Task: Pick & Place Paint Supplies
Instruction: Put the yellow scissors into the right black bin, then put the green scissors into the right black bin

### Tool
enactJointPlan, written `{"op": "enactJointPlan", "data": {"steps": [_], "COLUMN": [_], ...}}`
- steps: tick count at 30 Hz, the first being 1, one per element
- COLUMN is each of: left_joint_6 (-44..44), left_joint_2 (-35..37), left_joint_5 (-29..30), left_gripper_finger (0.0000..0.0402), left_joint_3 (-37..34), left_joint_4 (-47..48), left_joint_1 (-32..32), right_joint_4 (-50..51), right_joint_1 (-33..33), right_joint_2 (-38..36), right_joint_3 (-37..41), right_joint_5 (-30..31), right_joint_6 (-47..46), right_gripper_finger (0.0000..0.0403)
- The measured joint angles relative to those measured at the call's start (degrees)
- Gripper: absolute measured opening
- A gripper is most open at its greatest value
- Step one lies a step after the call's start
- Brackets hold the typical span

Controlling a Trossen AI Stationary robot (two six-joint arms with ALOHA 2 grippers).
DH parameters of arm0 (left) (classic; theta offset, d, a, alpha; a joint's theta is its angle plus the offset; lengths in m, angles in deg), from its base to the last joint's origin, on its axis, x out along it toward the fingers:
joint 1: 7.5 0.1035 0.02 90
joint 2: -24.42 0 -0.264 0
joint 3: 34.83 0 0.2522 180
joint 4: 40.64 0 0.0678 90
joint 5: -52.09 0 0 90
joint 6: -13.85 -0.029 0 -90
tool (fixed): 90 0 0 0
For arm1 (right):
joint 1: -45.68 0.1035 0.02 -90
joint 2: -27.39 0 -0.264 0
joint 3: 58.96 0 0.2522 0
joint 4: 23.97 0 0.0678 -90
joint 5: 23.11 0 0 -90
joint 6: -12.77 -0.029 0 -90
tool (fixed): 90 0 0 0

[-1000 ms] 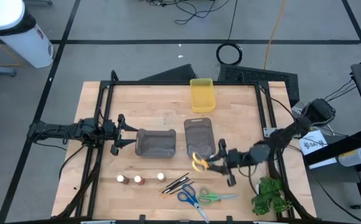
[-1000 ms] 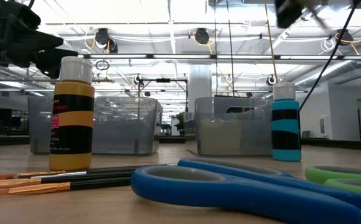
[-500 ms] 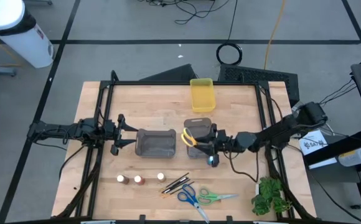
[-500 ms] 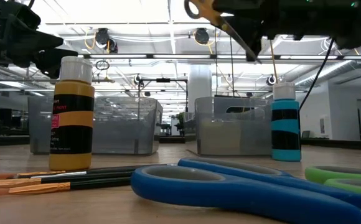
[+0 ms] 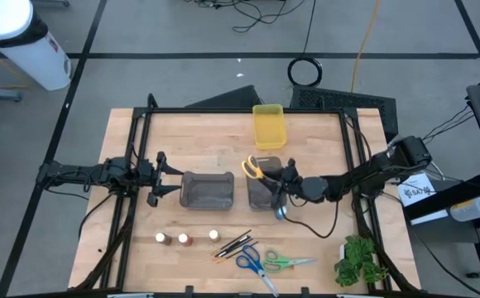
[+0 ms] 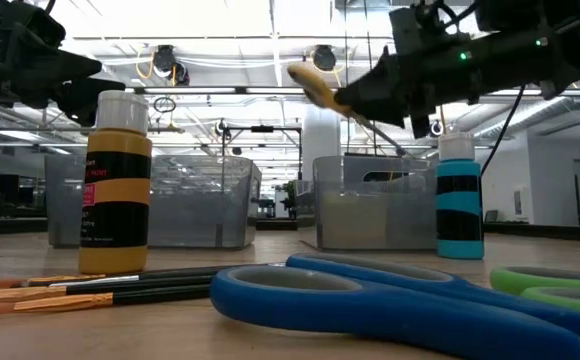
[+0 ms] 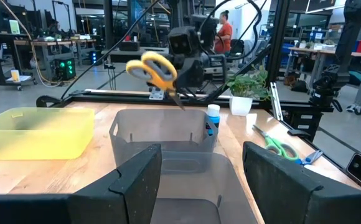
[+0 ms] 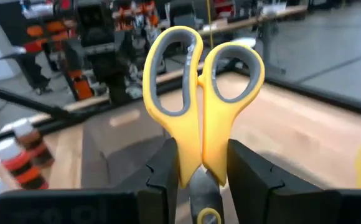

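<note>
A: What has changed?

B: The right end effector, clenched on the yellow scissors, has carried them over the right grey bin (release pending).

A: And the left end effector?

B: Spread, waiting beside the left grey bin.

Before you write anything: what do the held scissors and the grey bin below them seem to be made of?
Yellow scissors: handles look like glossy moulded plastic with grey inner linings; metal blades partly show past the right gripper fingers. Grey bin: translucent, smoky plastic; the table shows through its walls.
</note>
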Motion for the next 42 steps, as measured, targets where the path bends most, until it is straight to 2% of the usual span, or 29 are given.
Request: {"op": "enactJointPlan", "data": {"steps": [7,12,22,35,42], "left_joint_6": [0.0,0.0,0.0,0.0,0.0], "left_joint_2": [0.0,0.0,0.0,0.0,0.0], "left_joint_5": [0.0,0.0,0.0,0.0,0.0], "left_gripper_finger": [0.0237,0.0237,0.0237,0.0237,0.0237], "left_joint_3": [0.0,0.0,0.0,0.0,0.0], "left_joint_4": [0.0,0.0,0.0,0.0,0.0], "left_joint_1": [0.0,0.0,0.0,0.0,0.0], "right_joint_4": [8.1,10.4,12.8,14.3,13.8], "right_joint_1": [2.9,5.0,6.0,6.0,6.0], "right_joint_2": [0.0,0.0,0.0,0.0,0.0], "right_joint_3": [0.0,0.0,0.0,0.1,0.1], "right_joint_5": [8.6,11.7,11.7,11.6,11.5], "right_joint_6": [-7.7,-11.6,-15.3,-16.3,-14.8], "right_gripper_finger": [0.0097,0.0102,0.0109,0.0171,0.019]}}
